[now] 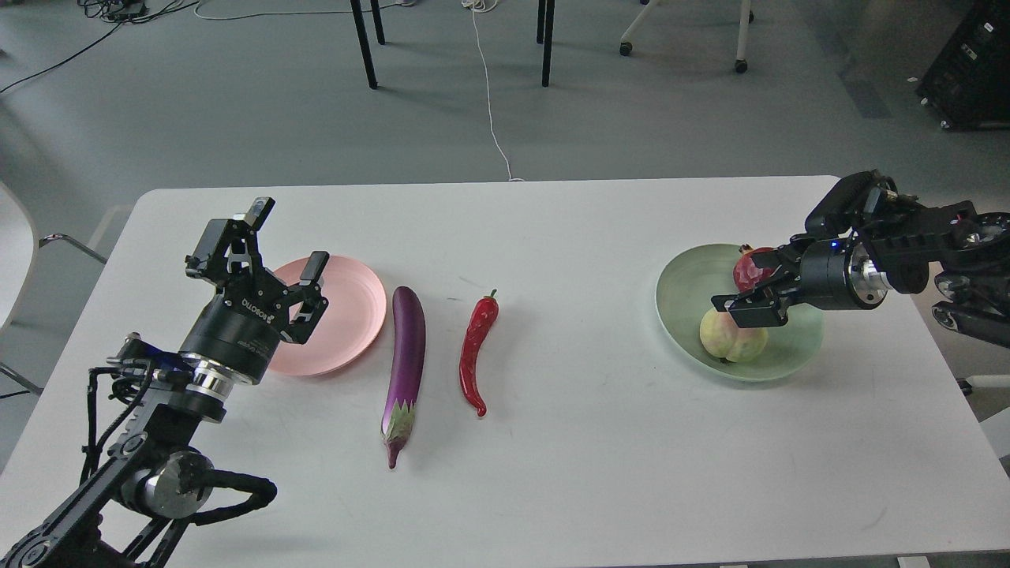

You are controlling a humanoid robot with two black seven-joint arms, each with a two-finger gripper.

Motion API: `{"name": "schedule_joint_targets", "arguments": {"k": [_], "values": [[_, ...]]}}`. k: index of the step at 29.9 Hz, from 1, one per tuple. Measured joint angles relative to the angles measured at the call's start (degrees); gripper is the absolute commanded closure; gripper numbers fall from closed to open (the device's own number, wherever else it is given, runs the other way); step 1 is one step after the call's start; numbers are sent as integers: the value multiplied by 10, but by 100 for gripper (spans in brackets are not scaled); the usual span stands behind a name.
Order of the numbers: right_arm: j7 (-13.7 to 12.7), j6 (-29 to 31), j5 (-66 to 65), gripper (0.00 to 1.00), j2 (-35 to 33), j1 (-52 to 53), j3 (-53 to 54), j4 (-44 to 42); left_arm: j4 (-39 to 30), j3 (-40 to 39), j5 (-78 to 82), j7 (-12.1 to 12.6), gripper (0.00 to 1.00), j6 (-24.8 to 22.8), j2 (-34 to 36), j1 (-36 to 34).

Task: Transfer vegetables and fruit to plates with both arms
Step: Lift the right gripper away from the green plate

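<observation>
The purple eggplant [405, 363] and the red chili pepper [476, 350] lie side by side on the white table [552, 473], between the plates. The pink plate [347, 315] holds nothing. My left gripper [286, 241] is open and empty, raised over the pink plate's left part. The pale green plate [686, 292] holds the peach [727, 338] and the dark red pomegranate-like fruit [748, 270]. My right gripper [748, 309] hovers just above the peach. Its jaws look spread and hold nothing. It partly hides the pomegranate.
The table's far edge runs behind both plates, and its right edge lies close to the green plate. Chair and table legs and a white cable [489, 95] are on the grey floor beyond. A dark case [966, 71] stands at the far right.
</observation>
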Motion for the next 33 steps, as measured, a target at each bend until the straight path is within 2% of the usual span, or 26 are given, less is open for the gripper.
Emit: {"name": "schedule_joint_targets", "arguments": {"k": [4,7,14,19,23,26,30,33], "values": [[0,-2,54,2,-22,-2,29,22,0,1,13,-1,1,-3,30,-13],[0,-6,156,2,-29,-30,85,26,-1,3,46,-3,1,-8,47,-26],[0,-4,469,2,-8,-216,361,26,-15,21,168,-3,1,-55,67,-72],[0,12,613,1,24,-343,570,24,-18,99,337,-1,1,-68,91,-130],[0,63,697,1,27,-393,649,18,-13,187,500,6,1,-70,117,-205],[0,83,715,1,24,-410,665,16,-8,252,597,33,1,-90,142,-263],[0,88,719,1,16,-423,668,17,-10,305,649,99,1,-157,175,-295],[0,90,719,1,12,-427,668,17,-23,315,652,145,1,-180,187,-297]]}}
